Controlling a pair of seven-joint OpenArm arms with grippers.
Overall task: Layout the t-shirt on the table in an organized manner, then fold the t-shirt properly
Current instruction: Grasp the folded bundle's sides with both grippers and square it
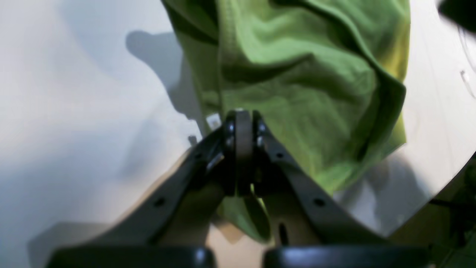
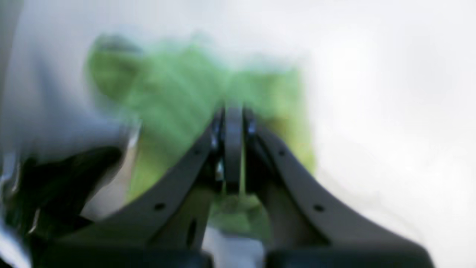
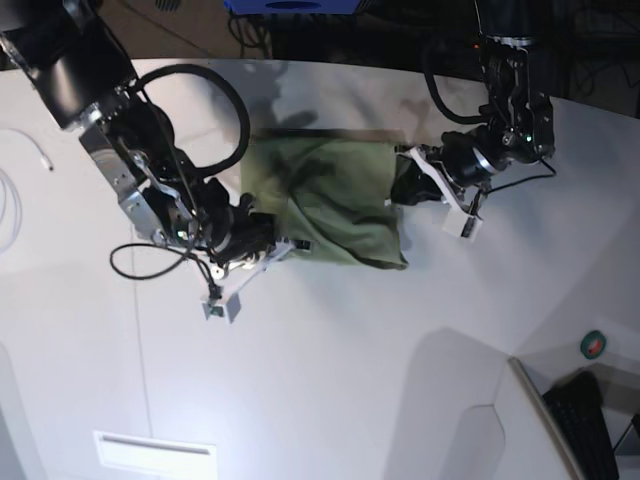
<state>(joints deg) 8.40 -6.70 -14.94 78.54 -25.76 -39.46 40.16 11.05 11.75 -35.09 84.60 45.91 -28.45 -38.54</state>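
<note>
T-shirt (image 3: 335, 205): plain olive-green cloth without print, brighter yellow-green in the left wrist view, with darker green in its folds and a small white tag (image 1: 213, 121). Desk (image 3: 330, 370): smooth white, unpatterned, crossed by grey shadows and a thin dark seam line. Left hand (image 1: 243, 123) and right hand (image 2: 233, 123): black fingers with dark grey housings; also a white cable (image 3: 12, 195) at the desk's edge and a small green and red round object (image 3: 594, 344) near the corner.

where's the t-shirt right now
In the base view the t-shirt lies bunched at the table's upper middle, pinched between the right gripper and the left gripper.
</note>
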